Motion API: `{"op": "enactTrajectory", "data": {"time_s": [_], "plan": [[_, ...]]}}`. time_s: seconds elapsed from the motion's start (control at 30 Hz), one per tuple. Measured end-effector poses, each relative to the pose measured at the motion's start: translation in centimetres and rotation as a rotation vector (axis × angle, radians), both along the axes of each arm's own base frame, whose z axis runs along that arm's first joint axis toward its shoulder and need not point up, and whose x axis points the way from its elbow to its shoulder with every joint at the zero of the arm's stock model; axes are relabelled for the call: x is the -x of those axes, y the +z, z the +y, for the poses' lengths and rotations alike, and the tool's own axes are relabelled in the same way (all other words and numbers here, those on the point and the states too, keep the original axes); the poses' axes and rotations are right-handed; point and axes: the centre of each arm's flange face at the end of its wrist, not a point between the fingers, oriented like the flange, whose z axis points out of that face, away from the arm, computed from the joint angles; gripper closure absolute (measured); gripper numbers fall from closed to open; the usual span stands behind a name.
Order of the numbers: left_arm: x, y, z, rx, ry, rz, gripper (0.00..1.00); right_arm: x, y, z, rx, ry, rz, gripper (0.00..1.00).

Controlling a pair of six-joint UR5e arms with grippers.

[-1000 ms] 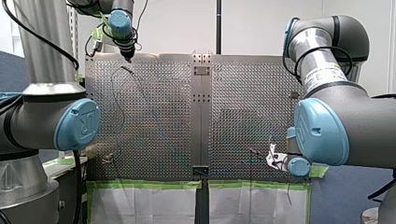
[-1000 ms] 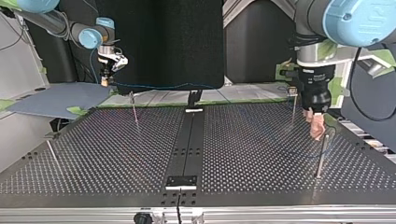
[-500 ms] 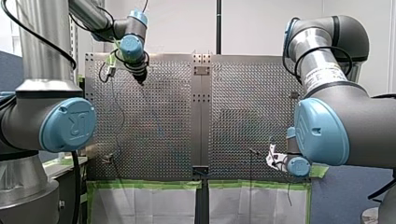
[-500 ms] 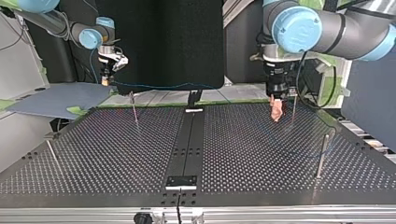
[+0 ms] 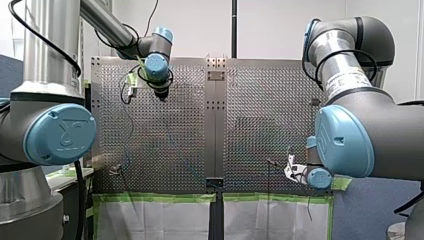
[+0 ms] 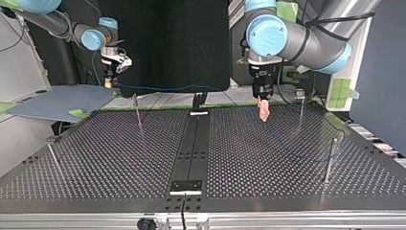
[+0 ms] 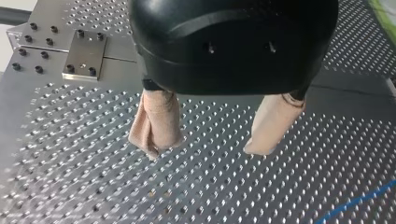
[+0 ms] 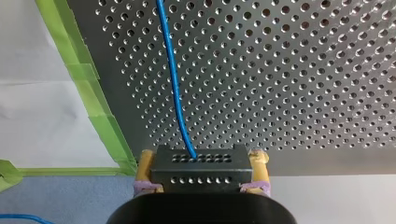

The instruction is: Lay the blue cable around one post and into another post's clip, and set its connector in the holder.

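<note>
There is one blue cable (image 8: 173,79) and one connector (image 8: 201,171), a black block with small holes. My right gripper (image 8: 201,156) clamps this connector between its two yellow pads (image 8: 145,163). The cable comes out of the connector's top and runs away from the gripper over the perforated table (image 6: 119,167).

In the top view the cable (image 6: 163,89) goes as a thin, slightly wavy line from my right gripper (image 6: 109,82), at the far left corner, toward the view's middle. A faint blue line also lies on the table near the tall post at the right; I cannot tell if it goes around it.

I count four thin posts (image 6: 137,111) in the top view: this one near my right gripper, one (image 6: 52,157) at the left edge, one (image 6: 300,108) at the far right and the tall one (image 6: 329,160) nearer the camera.

There are two grippers. My left gripper (image 7: 205,149) is released: its two beige fingers (image 7: 156,123) stand apart above the table with nothing between them, and a short piece of the cable (image 7: 359,203) lies well beside it.

One second ago my left gripper (image 6: 263,110) was beside the tall post; it has travelled toward the view's middle. My right gripper has not moved.
</note>
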Motion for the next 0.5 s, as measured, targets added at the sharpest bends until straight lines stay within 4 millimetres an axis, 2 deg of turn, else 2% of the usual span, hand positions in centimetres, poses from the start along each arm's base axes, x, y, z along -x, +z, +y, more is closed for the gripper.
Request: {"op": "enactTrajectory", "data": {"time_s": [0.5], "plan": [[0.9, -6.3, -6.9, 0.132, -0.079, -0.007, 0.0, -0.2, 0.0, 0.1, -0.001, 0.004, -0.002, 1.0]]}}
